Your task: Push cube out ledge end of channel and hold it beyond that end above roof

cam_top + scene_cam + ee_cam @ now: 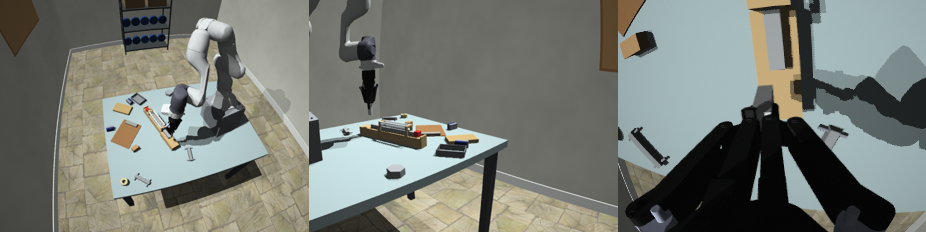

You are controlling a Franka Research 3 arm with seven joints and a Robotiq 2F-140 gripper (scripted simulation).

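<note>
— Nearest? 
— Hex block (395, 171), near table (464, 160) edge; grey tray (451, 150) beyond.
— Midfield? 
— Wooden channel (394, 138); red cube (417, 133) on ledge at lipped end, outside roof.
— Tool? 
— Gripper (369, 110) above opposite end, fingers pinched fully together, grey stub showing below tips, clear of wood.
— Farthest? 
— Clipboard (430, 129), tape ring (403, 115).
</note>
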